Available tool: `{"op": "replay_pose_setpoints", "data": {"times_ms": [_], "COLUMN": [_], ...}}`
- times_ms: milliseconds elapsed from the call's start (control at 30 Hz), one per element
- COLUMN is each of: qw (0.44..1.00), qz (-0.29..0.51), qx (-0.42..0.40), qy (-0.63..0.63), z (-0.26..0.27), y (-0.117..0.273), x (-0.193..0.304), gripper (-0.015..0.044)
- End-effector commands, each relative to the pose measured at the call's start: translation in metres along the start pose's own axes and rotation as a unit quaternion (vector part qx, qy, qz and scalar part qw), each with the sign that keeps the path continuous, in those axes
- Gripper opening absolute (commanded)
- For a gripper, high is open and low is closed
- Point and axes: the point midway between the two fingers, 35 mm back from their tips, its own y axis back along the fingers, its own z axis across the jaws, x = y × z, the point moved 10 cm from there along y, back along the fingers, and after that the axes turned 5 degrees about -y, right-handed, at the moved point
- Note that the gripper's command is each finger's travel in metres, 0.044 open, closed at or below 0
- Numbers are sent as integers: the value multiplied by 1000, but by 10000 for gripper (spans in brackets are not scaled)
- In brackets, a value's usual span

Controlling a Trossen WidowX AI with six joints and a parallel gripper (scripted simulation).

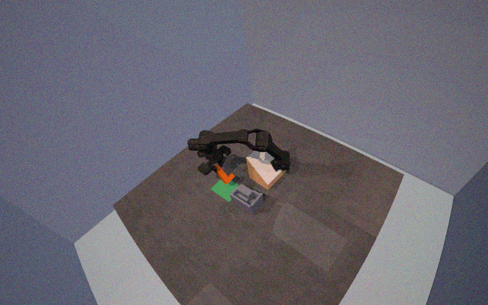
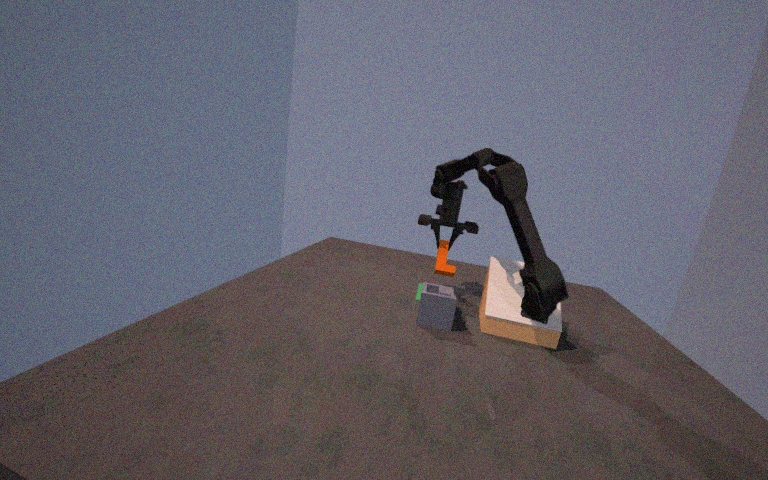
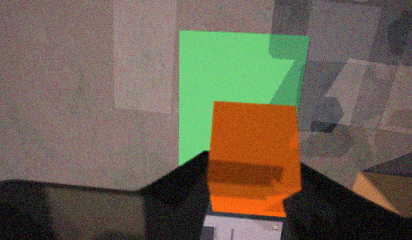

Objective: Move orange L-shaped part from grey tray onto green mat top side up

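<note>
— So, nearest the wrist camera first: what are the fingers doing?

— The gripper (image 3: 248, 200) is clamped on the orange L-shaped part (image 3: 253, 150). Its dark fingers press it from both sides, and the part fills the gap between them.

— How does the part hang?

— In the exterior view it hangs upright from the gripper (image 2: 446, 236): the long leg runs up between the fingers and the short foot of the orange L-shaped part (image 2: 443, 261) points sideways at the bottom. It is in the air, touching nothing but the fingers.

— What lies beneath it?

— From the wrist, the green mat (image 3: 228, 75) spreads out just past the part, and a sliver of the grey tray (image 3: 233, 227) peeks in below it at the bottom edge. From the top view, the part (image 1: 223, 174) sits over the mat's upper edge, with the tray (image 1: 246, 197) just beside the mat.

— And farther back?

— The arm (image 2: 519, 220) arches up from a tan block (image 2: 510, 309) standing near the tray (image 2: 436, 306) on the brown table (image 2: 257, 368).
</note>
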Motion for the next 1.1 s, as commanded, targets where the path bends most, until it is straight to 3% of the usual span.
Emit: {"op": "replay_pose_setpoints", "data": {"times_ms": [0,1067], "qw": [1000,1000], "qz": [1,2], "qx": [1,1], "qy": [-1,0], "z": [-1,-1], "y": [-6,-55], "x": [0,0], "gripper": [0,0]}}
